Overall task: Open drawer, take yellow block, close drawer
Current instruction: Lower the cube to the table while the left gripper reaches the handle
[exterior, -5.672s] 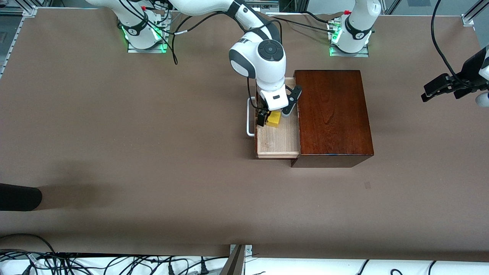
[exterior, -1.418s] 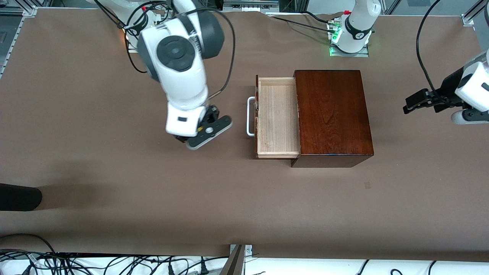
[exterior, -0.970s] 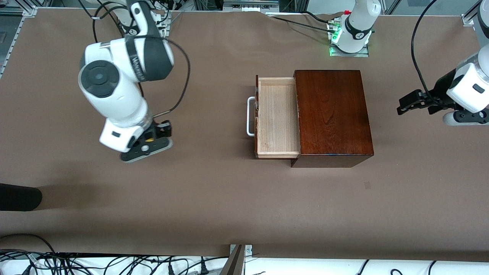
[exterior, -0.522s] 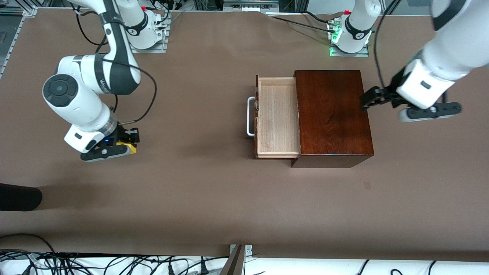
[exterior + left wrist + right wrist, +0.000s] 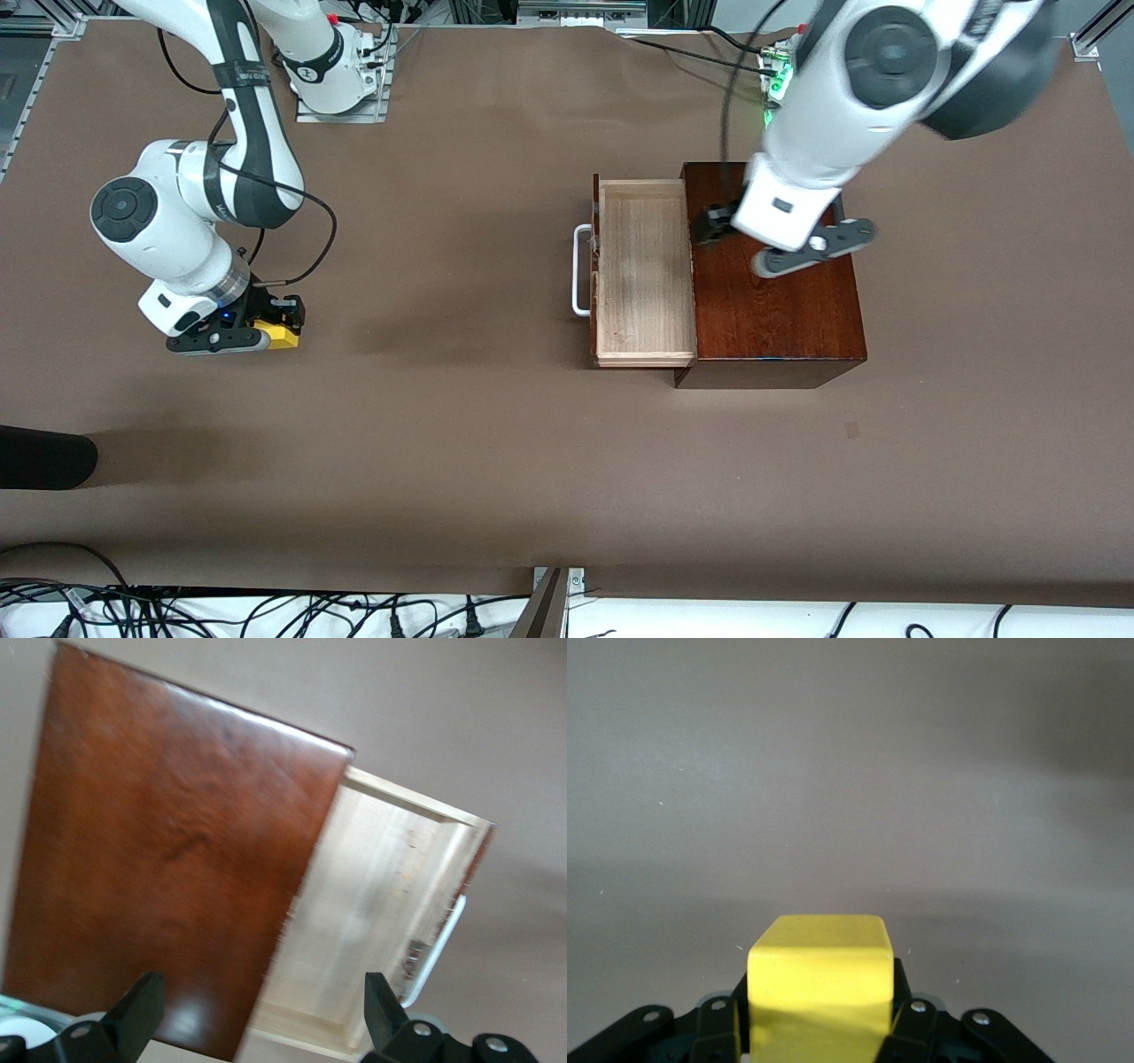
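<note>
Left claw (image 5: pixel 257 1014) reached box (image 5: pixel 771 301), fingertips in full view.

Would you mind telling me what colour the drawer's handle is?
White. The handle is a plain white bar on the open drawer, clearest in the front view.

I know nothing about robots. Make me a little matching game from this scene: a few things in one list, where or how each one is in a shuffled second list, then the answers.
Things:
1. block
2. drawer
3. left gripper
4. right gripper

States:
A. pulled out of the box, nothing in it
B. open, over the box
C. gripped, at the right arm's end of the table
D. shut on the block

Pairs: 1-C, 2-A, 3-B, 4-D
</note>
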Robot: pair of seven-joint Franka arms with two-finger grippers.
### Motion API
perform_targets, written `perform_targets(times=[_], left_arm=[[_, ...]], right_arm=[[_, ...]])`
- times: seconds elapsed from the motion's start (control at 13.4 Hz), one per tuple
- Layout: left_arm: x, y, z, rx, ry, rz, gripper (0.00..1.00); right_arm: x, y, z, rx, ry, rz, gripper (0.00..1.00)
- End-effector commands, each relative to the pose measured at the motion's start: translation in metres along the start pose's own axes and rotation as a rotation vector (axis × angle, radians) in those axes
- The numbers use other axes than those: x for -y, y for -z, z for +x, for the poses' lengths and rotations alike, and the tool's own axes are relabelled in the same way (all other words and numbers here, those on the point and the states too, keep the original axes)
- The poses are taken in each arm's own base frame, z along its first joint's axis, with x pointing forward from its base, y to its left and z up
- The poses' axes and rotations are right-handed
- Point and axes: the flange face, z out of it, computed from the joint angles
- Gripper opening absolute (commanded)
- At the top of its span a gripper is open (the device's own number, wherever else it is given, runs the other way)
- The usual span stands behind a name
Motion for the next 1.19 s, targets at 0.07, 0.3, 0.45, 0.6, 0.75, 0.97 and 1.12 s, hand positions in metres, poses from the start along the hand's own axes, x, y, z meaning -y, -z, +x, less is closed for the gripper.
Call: perform_targets(times=[0.07, 0.3, 0.45, 0.6, 0.75, 0.97, 1.12], left_arm=[[-0.077, -0.029, -0.039, 0.017, 0.128, 0.011, 1.00], [-0.119, -0.058, -0.060, 0.011, 0.207, 0.002, 1.00], [-0.151, -0.086, -0.084, 0.006, 0.256, -0.002, 1.00], [-0.175, -0.107, -0.099, 0.006, 0.311, 0.000, 1.00], [-0.198, -0.140, -0.108, 0.019, 0.428, 0.019, 1.00], [-0.222, -0.160, -0.125, 0.027, 0.491, -0.041, 0.58], [-0.229, -0.181, -0.126, 0.037, 0.480, -0.036, 0.16]], right_arm=[[-0.022, -0.010, -0.017, -0.023, -0.009, 0.039, 0.00], [-0.037, -0.027, -0.019, -0.003, -0.046, 0.025, 0.00], [-0.040, -0.047, -0.019, -0.008, -0.052, 0.002, 0.00], [-0.042, -0.064, -0.022, -0.003, -0.068, 0.017, 0.00], [-0.044, -0.076, -0.025, -0.001, -0.074, 0.045, 0.00], [-0.046, -0.090, -0.027, -0.005, -0.078, 0.037, 0.00], [-0.047, -0.100, -0.029, -0.007, -0.099, 0.033, 0.00]])
